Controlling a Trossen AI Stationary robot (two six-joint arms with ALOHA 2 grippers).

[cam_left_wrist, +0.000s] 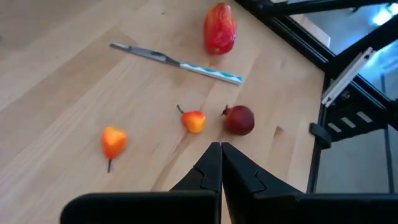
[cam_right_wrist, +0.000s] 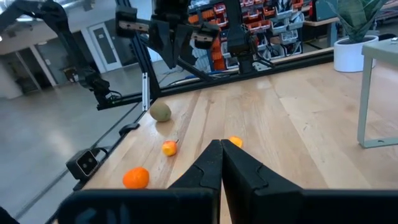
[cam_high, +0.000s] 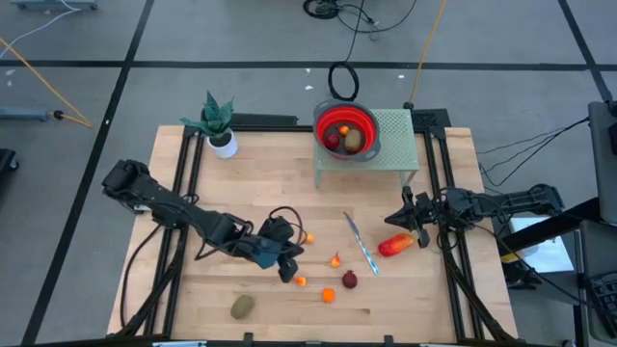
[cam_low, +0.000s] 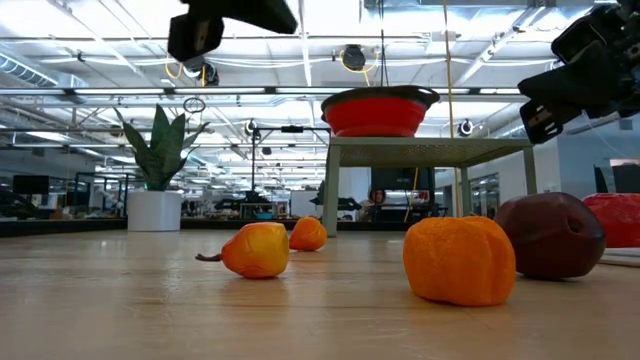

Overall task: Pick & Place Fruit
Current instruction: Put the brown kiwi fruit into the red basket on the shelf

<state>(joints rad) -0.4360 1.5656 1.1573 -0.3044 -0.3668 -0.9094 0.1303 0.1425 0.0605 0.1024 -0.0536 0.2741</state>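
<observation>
In the high view the fruit lies scattered across the lower middle of the frame. An olive oval [cam_high: 242,306] sits lowest and farthest left. To its right come small orange pieces: one at [cam_high: 300,281], a rounder one [cam_high: 328,295], a tiny one [cam_high: 308,238] and a pear-shaped one [cam_high: 335,260]. A dark red ball [cam_high: 349,280] lies just beside the pear shape. The long red-orange piece [cam_high: 395,245] rests right of centre, near the knife [cam_high: 361,243]. Three more pieces already sit in the red bowl [cam_high: 369,119] on its green stand [cam_high: 397,135], upper centre.

The left gripper [cam_high: 286,267] hangs over the cluster of small orange pieces, fingers pressed together and empty; its wrist view shows the closed tips above the pear shape [cam_left_wrist: 193,120] and the dark ball [cam_left_wrist: 239,119]. The right gripper [cam_high: 417,229] hovers at centre right, just above the long piece, also closed on nothing.

The pieces look like light, hard plastic replicas with smooth skins, so they will likely roll or squirt sideways under an off-centre pinch. The round ones want the fingers across their widest middle, brought straight down. The long piece is best taken across its narrow waist, not end to end. The tiny stemmed ones leave little margin, so the jaws must open well before descending.
</observation>
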